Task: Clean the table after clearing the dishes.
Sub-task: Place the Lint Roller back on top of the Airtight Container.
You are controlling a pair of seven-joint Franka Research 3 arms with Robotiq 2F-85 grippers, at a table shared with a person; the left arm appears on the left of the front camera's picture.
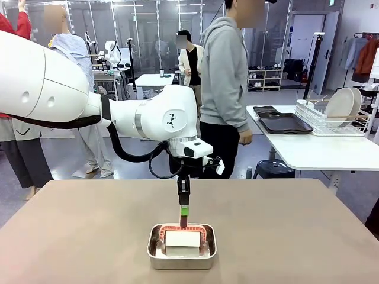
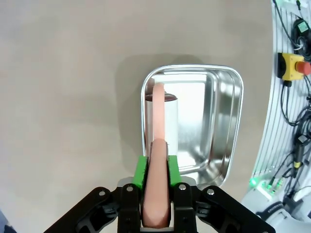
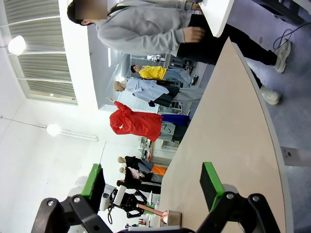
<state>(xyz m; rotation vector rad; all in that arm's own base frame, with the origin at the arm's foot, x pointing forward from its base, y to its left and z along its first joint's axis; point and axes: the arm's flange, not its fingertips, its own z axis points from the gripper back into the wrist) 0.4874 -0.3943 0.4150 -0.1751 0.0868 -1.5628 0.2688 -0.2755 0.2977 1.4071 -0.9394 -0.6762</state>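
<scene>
While the left end effector (image 2: 156,174) hangs above the steel pan (image 1: 182,247) on the table (image 1: 89,236), green pads pressing a pinkish handle, the wiper could snag the pan's rim and drag it. Right end effector (image 3: 153,189) gapes, holding nothing.

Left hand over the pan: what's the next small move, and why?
Probably opening the fingers to let go of the handle. The left hand has its pads on the pink handle, whose white head sits inside the steel pan; moving sideways first would likely drag the pan.
</scene>
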